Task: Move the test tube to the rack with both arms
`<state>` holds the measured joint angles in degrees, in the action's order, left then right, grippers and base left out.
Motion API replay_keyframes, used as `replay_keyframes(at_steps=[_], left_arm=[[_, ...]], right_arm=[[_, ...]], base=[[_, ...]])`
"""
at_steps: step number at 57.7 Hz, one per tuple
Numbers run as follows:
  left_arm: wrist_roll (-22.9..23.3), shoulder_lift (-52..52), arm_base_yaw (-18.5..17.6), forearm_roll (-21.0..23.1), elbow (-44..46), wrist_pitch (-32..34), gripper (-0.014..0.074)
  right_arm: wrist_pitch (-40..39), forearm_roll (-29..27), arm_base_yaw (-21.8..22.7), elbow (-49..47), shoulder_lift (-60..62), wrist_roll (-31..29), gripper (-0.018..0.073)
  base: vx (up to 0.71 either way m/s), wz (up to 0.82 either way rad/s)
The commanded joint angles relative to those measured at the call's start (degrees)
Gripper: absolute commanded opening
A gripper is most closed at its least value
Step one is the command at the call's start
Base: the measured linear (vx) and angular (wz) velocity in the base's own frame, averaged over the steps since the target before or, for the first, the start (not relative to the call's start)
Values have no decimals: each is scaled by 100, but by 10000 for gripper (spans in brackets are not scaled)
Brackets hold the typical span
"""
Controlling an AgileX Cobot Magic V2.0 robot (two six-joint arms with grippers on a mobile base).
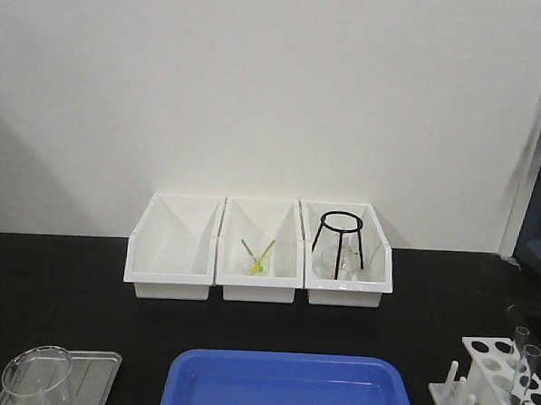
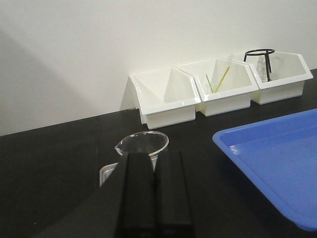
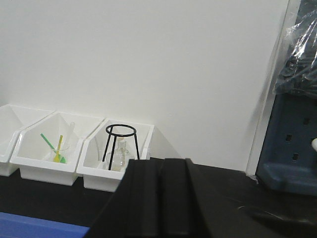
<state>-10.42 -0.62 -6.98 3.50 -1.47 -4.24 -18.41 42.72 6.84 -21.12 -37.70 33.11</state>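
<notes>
Nearest the front camera, left to right: clear glass beaker (image 1: 36, 376) standing upright on a small grey tray (image 1: 87, 374), blue tray (image 1: 288, 388) at centre, white rack (image 1: 506, 383) at the right edge. Two test tubes (image 1: 521, 365) stand upright in holes of the rack's top plate, pegs along its left side. Behind, against the white wall, three white bins (image 1: 260, 250) side by side on the black table (image 1: 48, 291): left one bare, middle one with green and yellow sticks (image 1: 257, 255), right one with a black wire stand (image 1: 340, 245) over a small glass flask. Left gripper (image 2: 154, 193), wrist view: black fingers pressed together, clenched on nothing, short of the beaker. Right gripper (image 3: 161, 198), wrist view: fingers likewise together, nothing between. No readable writing or labels anywhere.
</notes>
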Motion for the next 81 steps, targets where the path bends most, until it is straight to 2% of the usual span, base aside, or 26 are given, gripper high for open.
replay_keyframes(at_steps=[1,8,15,24,30,36,45,56,66,81], left_arm=[[21,31,5,10,-6,459,-6],[21,31,5,10,-6,459,-6],[21,31,5,10,-6,459,-6],[21,31,5,10,-6,459,-6],[21,31,5,10,-6,459,-6],[21,31,5,10,-6,459,-6],[21,31,5,10,-6,459,-6],[21,31,5,10,-6,459,-6],[21,30,5,10,2,456,-6],[21,30,5,10,2,456,-6]], right_arm=[[-321,-90,-8,-183,23,-45,-10],[-373,-230,-8,-74,47,-45,-10],[-322,-860,-8,314,357,-159,-10],[-322,-2218,-8,1213,1213,-1112,-10],[-261,-2751,-8,1716,1790,-1639,-10],[82,-2921,-8,1960,2281,-1786,-10],[915,-2896,-20,2216,2978,-1863,-10],[1897,-2959,-188,2300,3949,-2353,-10],[1903,-3047,-204,2300,3921,-2469,-10],[1911,-3068,-777,2300,3921,-2599,-10]], base=[[0,0],[0,0],[0,0],[0,0],[0,0],[0,0],[0,0],[0,0],[0,0],[0,0]])
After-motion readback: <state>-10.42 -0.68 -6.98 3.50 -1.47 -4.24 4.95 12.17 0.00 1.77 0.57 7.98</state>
